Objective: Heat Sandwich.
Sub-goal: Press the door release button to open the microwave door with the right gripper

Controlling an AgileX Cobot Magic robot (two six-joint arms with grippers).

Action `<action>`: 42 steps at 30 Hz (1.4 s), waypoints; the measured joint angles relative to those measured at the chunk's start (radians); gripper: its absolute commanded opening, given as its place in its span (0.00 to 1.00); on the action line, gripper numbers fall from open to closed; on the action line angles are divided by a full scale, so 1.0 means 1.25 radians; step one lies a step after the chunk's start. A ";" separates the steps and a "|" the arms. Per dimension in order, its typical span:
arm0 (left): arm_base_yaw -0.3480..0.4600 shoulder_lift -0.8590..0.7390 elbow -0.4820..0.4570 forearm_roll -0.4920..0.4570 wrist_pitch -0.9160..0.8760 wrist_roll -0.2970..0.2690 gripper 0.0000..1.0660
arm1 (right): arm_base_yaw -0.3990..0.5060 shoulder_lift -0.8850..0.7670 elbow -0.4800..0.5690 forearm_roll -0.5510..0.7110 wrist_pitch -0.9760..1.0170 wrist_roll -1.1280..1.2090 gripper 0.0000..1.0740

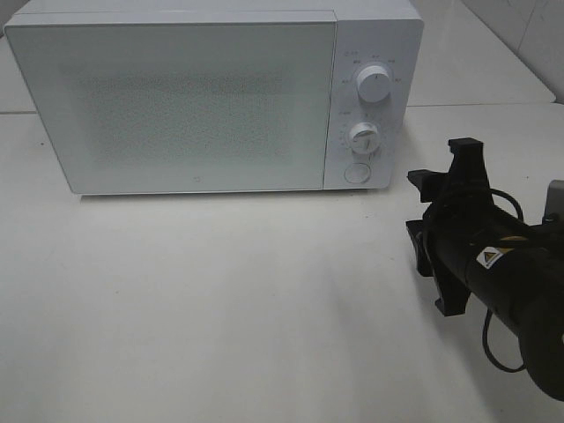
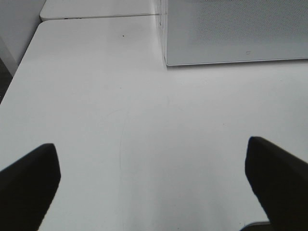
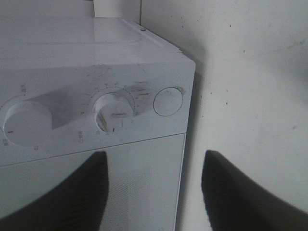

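Sandwich: not seen in any view; whether it lies behind the shut door (image 1: 176, 101) cannot be told.
Microwave (image 1: 194, 97): white, standing along the far edge of the bench (image 1: 220, 291); its top rear is cut off by the exterior view's frame.
Door panel: speckled and frosted; nothing can be made out through it.
Controls: upper knob (image 1: 374, 85), lower knob (image 1: 363, 137) and round button (image 1: 357, 173) in a column right of the door; the markings around the knobs are too small to read.
Right hand (image 1: 421, 211): black, above the bench near its right edge, pointing toward the control column and apart from it; fingers spread, nothing between them. Its arm runs out of frame on the right. In its own wrist view the fingers (image 3: 72, 192) are only dark, blurred shapes.
Left hand (image 2: 150, 144): shows only in its own wrist view, as two dark finger ends, spread wide over bare bench and holding nothing; a lower front corner of the microwave lies ahead of it.
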 measured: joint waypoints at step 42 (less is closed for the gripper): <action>0.000 0.000 0.000 0.000 0.000 0.000 0.94 | -0.078 0.150 -0.153 -0.058 0.093 0.050 0.00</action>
